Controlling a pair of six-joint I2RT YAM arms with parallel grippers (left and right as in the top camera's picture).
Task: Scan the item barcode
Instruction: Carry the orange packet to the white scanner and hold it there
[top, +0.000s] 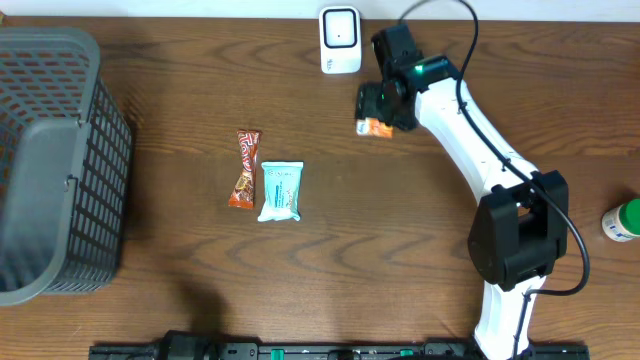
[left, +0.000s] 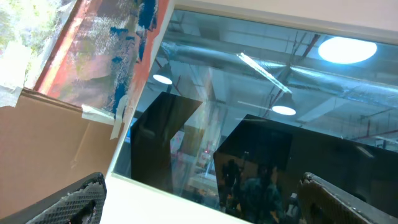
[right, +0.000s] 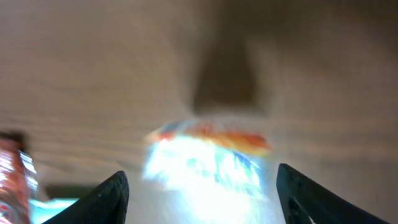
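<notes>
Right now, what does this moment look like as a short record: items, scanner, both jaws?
scanner: white, at the table's far edge
packet: orange, under the right arm's tip, near the scanner; blurred in the wrist view
right jaws: apart, one on each side of the packet, no clear contact
left jaws: wide open, empty, aimed away from the table
candy: mid-table, beside the pouch
pouch: teal, mid-table
basket: grey, left edge
bottle: green and white, right edge
</notes>
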